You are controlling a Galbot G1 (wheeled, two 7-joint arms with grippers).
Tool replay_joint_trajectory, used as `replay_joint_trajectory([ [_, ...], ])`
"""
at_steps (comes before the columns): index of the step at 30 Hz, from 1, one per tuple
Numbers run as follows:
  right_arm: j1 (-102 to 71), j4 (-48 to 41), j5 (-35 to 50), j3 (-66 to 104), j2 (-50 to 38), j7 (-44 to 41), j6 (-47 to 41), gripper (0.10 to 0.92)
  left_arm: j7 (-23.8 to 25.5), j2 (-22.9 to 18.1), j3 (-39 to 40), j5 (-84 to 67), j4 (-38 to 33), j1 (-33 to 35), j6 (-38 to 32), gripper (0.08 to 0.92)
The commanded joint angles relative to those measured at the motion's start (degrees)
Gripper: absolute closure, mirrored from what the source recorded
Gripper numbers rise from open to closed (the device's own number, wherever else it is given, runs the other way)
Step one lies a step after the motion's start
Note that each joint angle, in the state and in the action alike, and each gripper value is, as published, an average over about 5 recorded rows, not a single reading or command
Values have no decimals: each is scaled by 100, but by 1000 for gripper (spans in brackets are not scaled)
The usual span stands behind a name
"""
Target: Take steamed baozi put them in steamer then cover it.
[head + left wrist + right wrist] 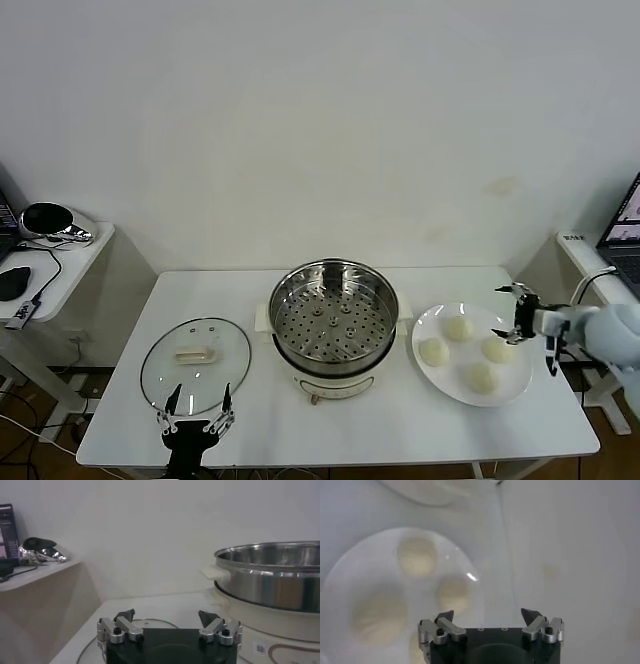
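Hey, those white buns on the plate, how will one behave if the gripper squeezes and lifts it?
The baozi look smooth, rounded and doughy, so one would probably dent under a firm pinch. It seems light for its size. Its domed shape may let it slip or roll on the flat plate if nudged sideways. The open right gripper, at the plate's far right edge, seems wide enough to straddle one.

You have a white table (pixel 400 420) before you against a plain white wall (pixel 320 120), with a flat white plate (pixel 440 375) on its right part. To your left, a side shelf (pixel 70 265) carries a shiny black-and-chrome object (pixel 52 222), a black mouse (pixel 12 283) and cables; a laptop (pixel 625 240) sits at far right.
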Motion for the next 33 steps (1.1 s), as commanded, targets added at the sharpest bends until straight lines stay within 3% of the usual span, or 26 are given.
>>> replay_joint_trajectory([
  [1,1999,-908,-38,-2038,-120,-910,-47,203,-10,4,-1,41,29,3,-8,177],
  [16,3121,-3032,-166,-3039,1807,-1344,706,203,-12,-25,-87,141,41,14,-18,177],
  [33,2798,-3558,-757,-2942,2256,-1290,770,204,2,-3,-164,138,109,-34,-56,177],
])
